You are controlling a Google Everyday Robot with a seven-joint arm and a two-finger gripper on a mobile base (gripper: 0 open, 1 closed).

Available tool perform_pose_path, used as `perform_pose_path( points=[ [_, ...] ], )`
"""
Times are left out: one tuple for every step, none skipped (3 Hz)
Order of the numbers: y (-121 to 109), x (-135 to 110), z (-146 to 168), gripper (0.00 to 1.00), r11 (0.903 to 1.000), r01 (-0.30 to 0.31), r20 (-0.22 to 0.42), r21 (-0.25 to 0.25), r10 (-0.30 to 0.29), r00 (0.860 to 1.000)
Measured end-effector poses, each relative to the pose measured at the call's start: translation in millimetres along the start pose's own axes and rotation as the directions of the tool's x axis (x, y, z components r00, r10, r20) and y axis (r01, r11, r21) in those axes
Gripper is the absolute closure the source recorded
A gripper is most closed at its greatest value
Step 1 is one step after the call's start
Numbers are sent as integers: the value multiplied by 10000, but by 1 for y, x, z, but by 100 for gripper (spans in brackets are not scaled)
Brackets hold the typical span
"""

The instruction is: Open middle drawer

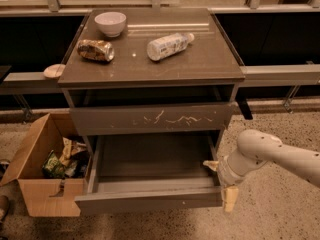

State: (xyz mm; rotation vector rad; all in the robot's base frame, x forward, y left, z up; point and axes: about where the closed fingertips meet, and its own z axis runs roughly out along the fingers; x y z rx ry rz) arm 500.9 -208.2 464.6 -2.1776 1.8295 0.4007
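Observation:
The middle drawer (150, 200), a plain grey-brown front with a few white specks, stands pulled well out at the bottom of the cabinet, and its inside (155, 159) looks empty. Above it is the closed front with long white scratch marks (170, 119). My gripper (221, 183) is at the right end of the pulled-out front. One tan fingertip (210, 165) is just inside the drawer and the other (230, 200) hangs outside the front. The fingers are spread apart and straddle the front's right end.
On the cabinet top (200, 64) lie a white bowl (110, 23), a drink can and a plastic bottle (169, 45) on its side. An open cardboard box (45, 184) with wrappers stands on the floor at the left, close to the drawer.

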Motion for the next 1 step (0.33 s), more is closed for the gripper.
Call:
perform_pose_path(
  points=[
    [-6,-10,-46,0,9967,545,395,604,-569,9976]
  ],
)
